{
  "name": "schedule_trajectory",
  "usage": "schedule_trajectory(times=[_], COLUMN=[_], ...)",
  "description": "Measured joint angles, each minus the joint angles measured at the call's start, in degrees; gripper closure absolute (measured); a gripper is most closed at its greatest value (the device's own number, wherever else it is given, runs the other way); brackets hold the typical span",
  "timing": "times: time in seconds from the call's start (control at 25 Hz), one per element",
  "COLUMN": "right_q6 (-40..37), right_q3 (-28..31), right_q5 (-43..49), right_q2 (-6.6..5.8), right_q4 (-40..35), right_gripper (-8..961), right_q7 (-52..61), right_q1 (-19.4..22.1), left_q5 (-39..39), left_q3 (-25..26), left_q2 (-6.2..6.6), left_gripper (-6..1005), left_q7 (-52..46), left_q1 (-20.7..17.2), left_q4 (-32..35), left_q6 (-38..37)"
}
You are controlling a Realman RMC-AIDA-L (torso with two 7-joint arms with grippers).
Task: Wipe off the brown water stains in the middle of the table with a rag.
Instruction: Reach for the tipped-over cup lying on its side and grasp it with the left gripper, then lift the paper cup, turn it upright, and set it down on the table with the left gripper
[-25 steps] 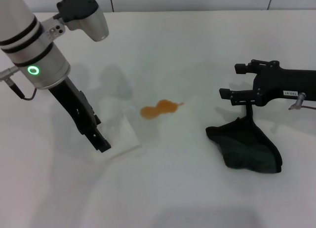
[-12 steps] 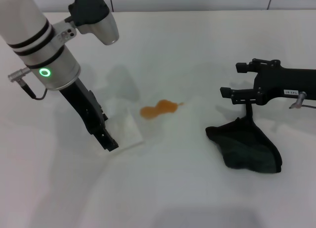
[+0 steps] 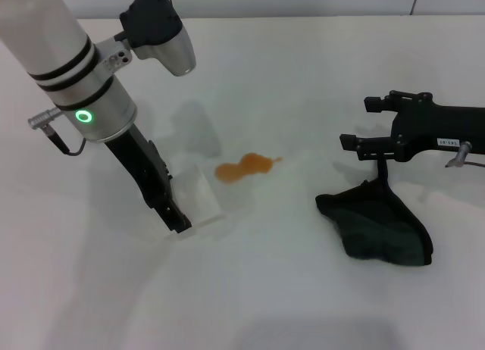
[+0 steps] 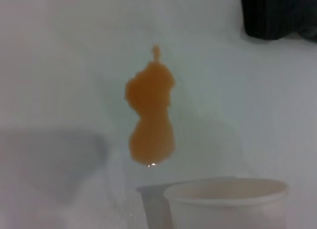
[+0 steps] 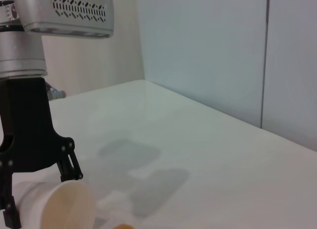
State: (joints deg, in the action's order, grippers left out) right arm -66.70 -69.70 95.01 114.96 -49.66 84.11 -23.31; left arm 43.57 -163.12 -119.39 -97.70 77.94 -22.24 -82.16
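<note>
The brown water stains (image 3: 244, 168) lie as two joined orange blobs in the middle of the white table (image 3: 265, 289); the left wrist view shows the stains (image 4: 150, 115) just beyond a white cup's rim. My left gripper (image 3: 178, 217) is open around that white cup (image 3: 198, 195), which lies on its side on the table just left of the stains. The dark rag (image 3: 379, 227) sits at the right, its top pulled into a peak. My right gripper (image 3: 381, 172) is open above that peak.
The right wrist view looks across the table at the cup (image 5: 59, 204) and the left gripper (image 5: 42, 197) around it, with a pale wall behind. A corner of the rag (image 4: 277, 13) shows in the left wrist view.
My left arm has nudged the cup to the right, closer to the stains. The right arm and the rag have stayed still.
</note>
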Motion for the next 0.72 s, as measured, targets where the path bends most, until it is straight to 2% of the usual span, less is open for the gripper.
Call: schedule_trajectory(times=[0.72], right_q6=[0.2], right_q3=[0.0], right_q5=[0.0], right_q2=[0.0], right_q4=[0.0], right_gripper=[83], right_q7=[0.0], right_q1=[0.0], left_q5=[0.2], left_q3=[0.0], left_q2=[-0.08], left_gripper=[248], left_q7=[-0.2], left_q1=[-0.2], left_q4=[0.4], left_q6=[0.7])
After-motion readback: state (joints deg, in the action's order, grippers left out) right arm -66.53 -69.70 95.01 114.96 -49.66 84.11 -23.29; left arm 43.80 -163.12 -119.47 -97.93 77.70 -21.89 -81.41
